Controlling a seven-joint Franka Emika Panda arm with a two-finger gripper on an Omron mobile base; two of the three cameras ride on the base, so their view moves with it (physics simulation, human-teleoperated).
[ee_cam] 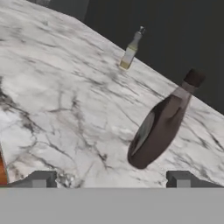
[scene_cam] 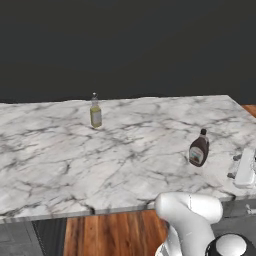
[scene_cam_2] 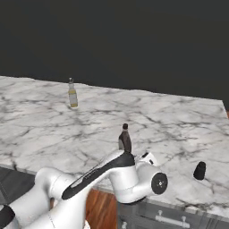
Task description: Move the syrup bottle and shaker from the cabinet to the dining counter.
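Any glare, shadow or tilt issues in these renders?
Left base view: flat, even light, no glare, a faint shadow beside the syrup bottle on the dining counter. Right base view: soft and low-detail, black backdrop. Hand view: rolled, so the bottle looks slanted, though it stands upright in the base views.

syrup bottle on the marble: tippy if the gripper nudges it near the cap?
Likely yes: the syrup bottle stands upright, tall with a narrow neck, so a high push may topple it. Its flattened body would probably not roll far on the dining counter.
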